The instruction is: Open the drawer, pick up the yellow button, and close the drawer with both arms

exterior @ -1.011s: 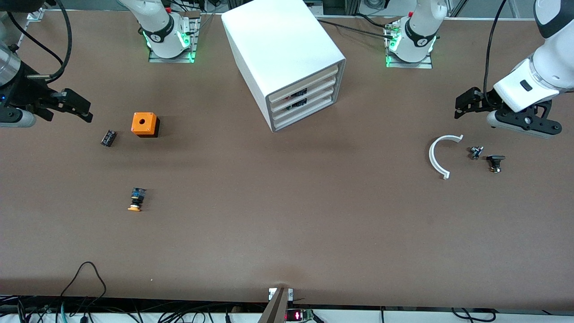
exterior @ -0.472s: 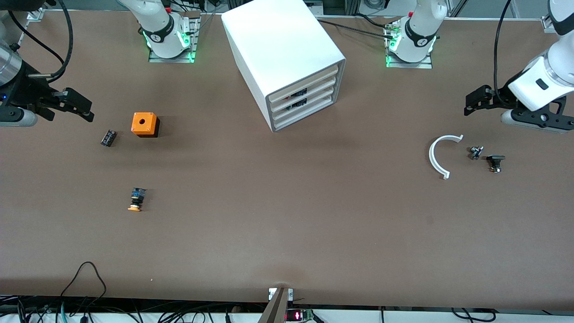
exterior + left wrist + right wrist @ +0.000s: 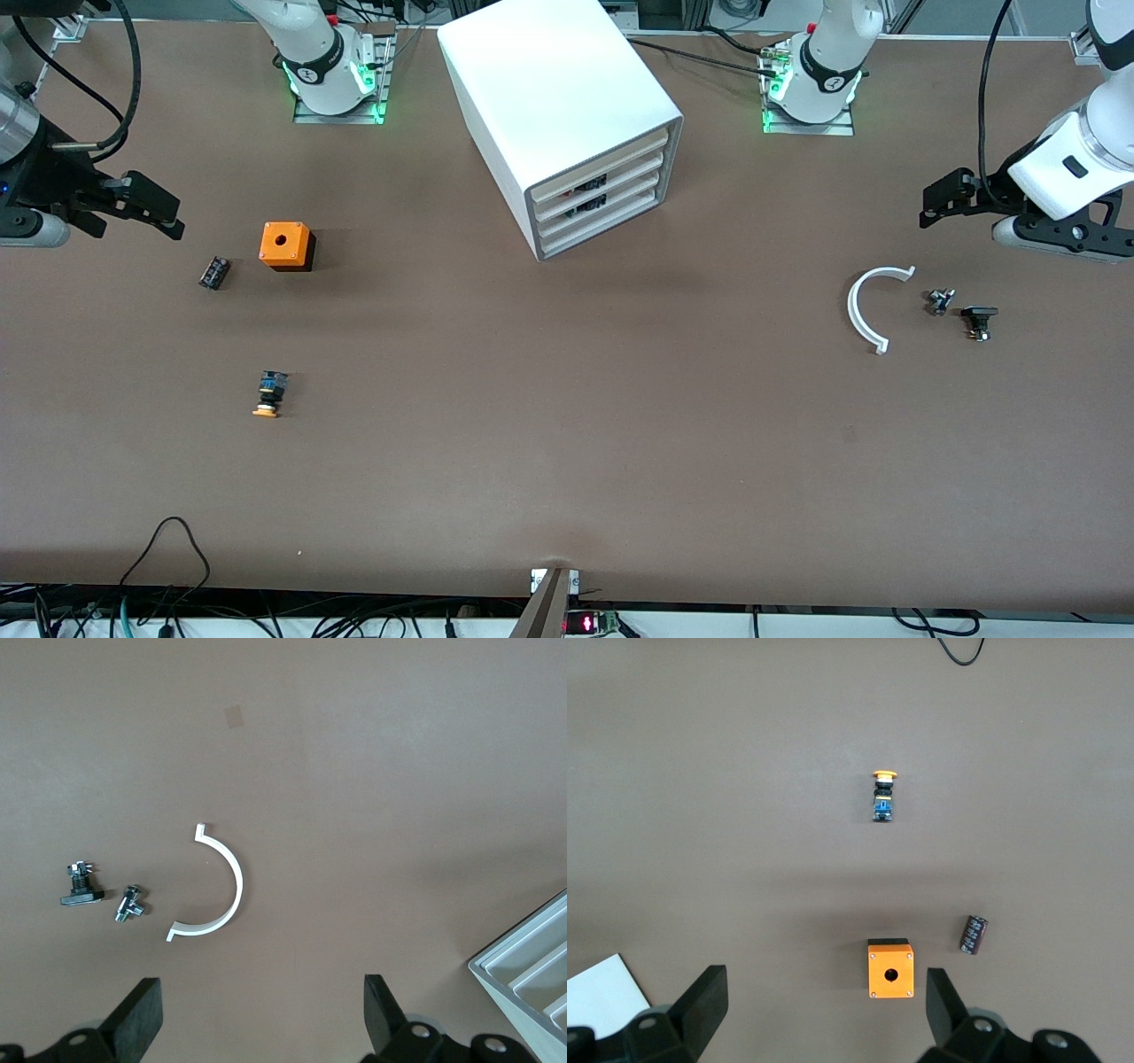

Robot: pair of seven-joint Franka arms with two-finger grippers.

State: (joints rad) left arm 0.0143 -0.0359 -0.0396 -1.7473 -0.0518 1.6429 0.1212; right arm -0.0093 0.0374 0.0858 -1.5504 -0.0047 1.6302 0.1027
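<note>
While the drawer (image 3: 599,165) sits pushed in at the top of the 4-tier white cabinet (image 3: 558,115), the button (image 3: 268,393) lies on the counter (image 3: 567,443) toward the right arm's end, nearer the front camera than the orange cube (image 3: 285,245). Both arms wait: the right claw (image 3: 152,213) hangs with fingers apart over the counter by the small black component (image 3: 213,272). The left claw (image 3: 941,198), fingers also apart, hangs over the counter near the white arc piece (image 3: 866,307).
</note>
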